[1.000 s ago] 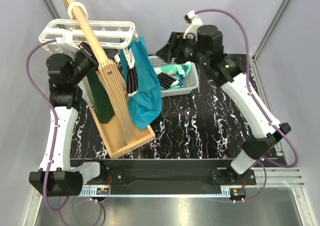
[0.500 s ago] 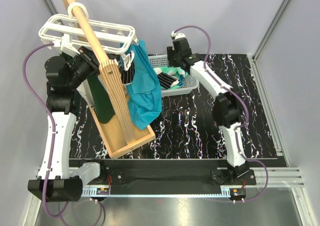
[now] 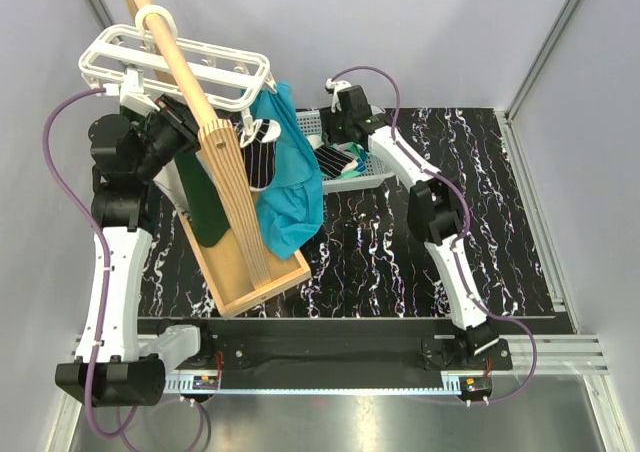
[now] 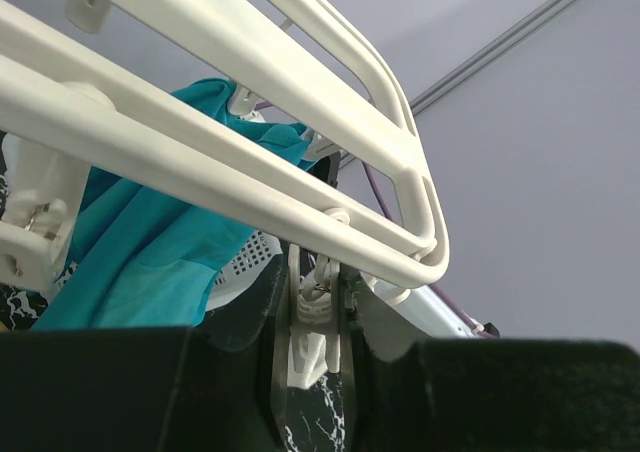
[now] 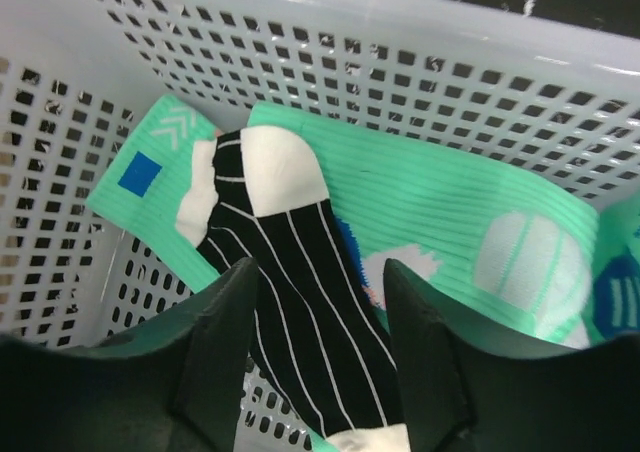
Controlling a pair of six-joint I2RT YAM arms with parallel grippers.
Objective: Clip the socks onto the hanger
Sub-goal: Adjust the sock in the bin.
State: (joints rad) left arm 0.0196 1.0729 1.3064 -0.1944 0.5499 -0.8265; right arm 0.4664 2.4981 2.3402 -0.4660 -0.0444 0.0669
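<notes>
In the top view the wooden pole [image 3: 170, 47] and the arm itself cover my left gripper [image 4: 312, 307], so I have only its wrist camera to go on. There the hanger [image 4: 250, 172] runs out of frame on the left. One clip [image 4: 315, 322] hangs in the narrow gap between the dark fingers [image 4: 240, 322]. They stand close on both sides of it, but I cannot tell whether they press it. The left arm reaches up under the hanger at the far left corner of the table [image 3: 420, 252].

A striped sock [image 3: 262, 162] is clipped under the hanger's right end, against the teal cloth [image 3: 290, 192]. The rest of the socks lie in the basket [image 3: 378, 177] at the middle of the far edge.

My right gripper [image 5: 320, 272] hangs over that basket, jaws wide apart and holding nothing. A black striped sock [image 5: 290, 232] lies between its fingers [image 5: 215, 362], and the lower frame edge cuts off the sock's near end. I cannot make out whether the tips touch the fabric. Mint socks [image 5: 450, 222] lie under and beside it, and one is cut off at the right edge. The right arm stretches from its base at the near edge across the table, wrist bent down into the basket.
</notes>
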